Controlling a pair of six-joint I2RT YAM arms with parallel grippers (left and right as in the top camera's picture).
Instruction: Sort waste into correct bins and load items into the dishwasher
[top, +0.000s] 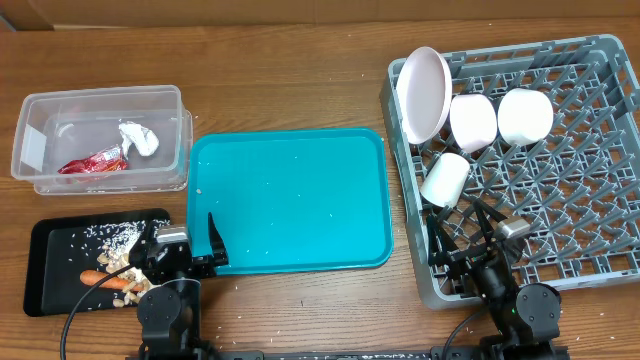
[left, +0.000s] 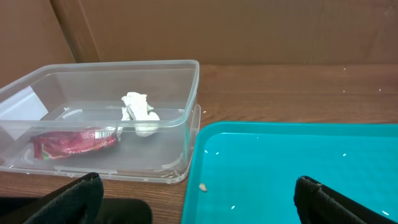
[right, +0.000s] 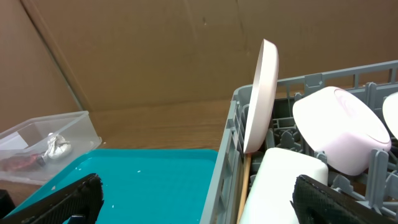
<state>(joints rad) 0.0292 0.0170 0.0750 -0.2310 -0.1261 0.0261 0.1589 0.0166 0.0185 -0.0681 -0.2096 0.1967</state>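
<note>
Orange against the black tray (top: 45, 262), the carrot (top: 112, 279) lay just left of the left gripper (top: 180, 252) and a little behind its fingertips. Its long axis ran crosswise to their reach, among peanut shells (top: 122, 262) and rice (top: 110, 235). The left arm was much the nearer; the right gripper (top: 465, 248) hung over the near corner of the dish rack (top: 520, 50), well apart. Both pairs of fingers were spread wide and held nothing.

Ahead and left of the left fingers, the clear tub (top: 100, 95) held the red wrapper (top: 92, 163) and tissue (top: 138, 138). Ahead of the right fingers, the plate (top: 423, 93), two bowls (top: 473, 121) and cup (top: 445, 179) sat in the rack. Nothing seemed left to sort.

Between the arms lay the teal tray (top: 290, 200), carrying only crumbs, on a wooden table (top: 300, 80).
</note>
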